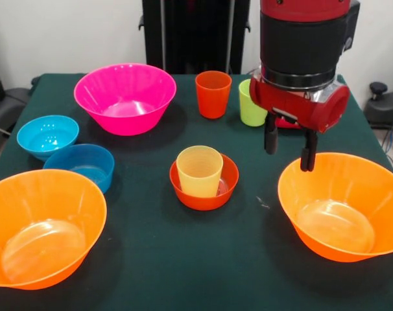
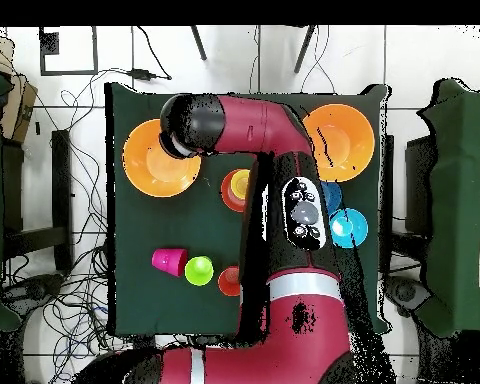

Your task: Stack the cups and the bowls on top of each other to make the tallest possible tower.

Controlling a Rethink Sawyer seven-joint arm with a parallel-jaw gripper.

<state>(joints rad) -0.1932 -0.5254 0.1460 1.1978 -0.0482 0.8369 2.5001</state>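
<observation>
My gripper point(image 1: 288, 161) hangs open and empty high by the near left rim of the large orange bowl point(image 1: 342, 204) at the right. The ribbed yellow cup point(image 1: 200, 170) stands upright inside the small red-orange bowl point(image 1: 203, 197) at the table's middle. Behind them stand the orange cup point(image 1: 213, 94) and the lime green cup point(image 1: 251, 103). The red-pink cup point(image 2: 168, 262) shows in the overhead view beside the green one; in the front view my gripper mostly hides it. The magenta bowl point(image 1: 125, 97) sits at the back left. A second large orange bowl point(image 1: 44, 227) is at the front left.
A light blue bowl point(image 1: 47, 135) and a darker blue bowl point(image 1: 80, 165) sit side by side at the left, touching. The dark green table point(image 1: 248, 259) ends close to both orange bowls. In the overhead view my arm point(image 2: 294, 200) covers the magenta bowl.
</observation>
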